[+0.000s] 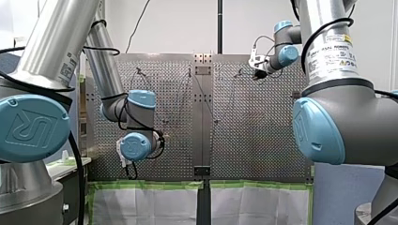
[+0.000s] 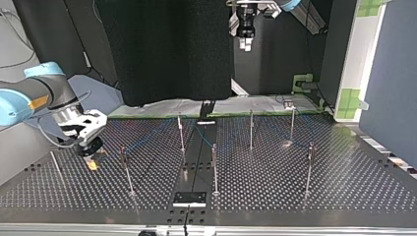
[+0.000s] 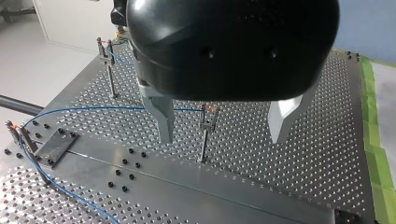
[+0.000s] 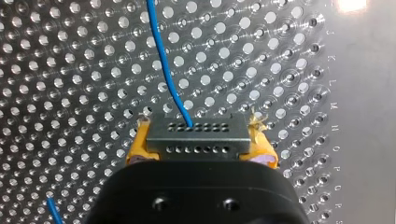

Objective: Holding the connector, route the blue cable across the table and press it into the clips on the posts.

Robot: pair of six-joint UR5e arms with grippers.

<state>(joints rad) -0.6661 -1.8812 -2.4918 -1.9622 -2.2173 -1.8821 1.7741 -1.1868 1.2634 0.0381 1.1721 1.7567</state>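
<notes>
- Clamping the connector [image 4: 196, 134] in the right end effector [image 4: 200, 144], with the yellow pads [image 4: 139, 148] pressing shut against both its sides.
- Holding that connector low over the perforated desk [image 4: 70, 70], near the top view's left edge.
- Trailing the blue cable [image 4: 169, 74] out of the connector's upper row of holes, straight ahead of the end effector and away across the desk.
- Hanging the left end effector [image 3: 223, 122] high above the desk, with the metal fingers [image 3: 162, 116] spread wide apart and gripping nothing.
- Framing a post [image 3: 203, 142] between those fingers, well below them, with a clip [image 3: 208, 117] at its top.
- Running the cable as a thin blue line across the desk to that clip from another post [image 3: 21, 140] beside a dark plate [image 3: 56, 147]; not seeing clearly whether it is seated in the clip.
- Dropping a further stretch of cable from that second post toward the near edge of the desk.
- Showing several slim posts [image 2: 214, 167] upright in the top view, spread to both sides of the desk's plain central strip.
</notes>
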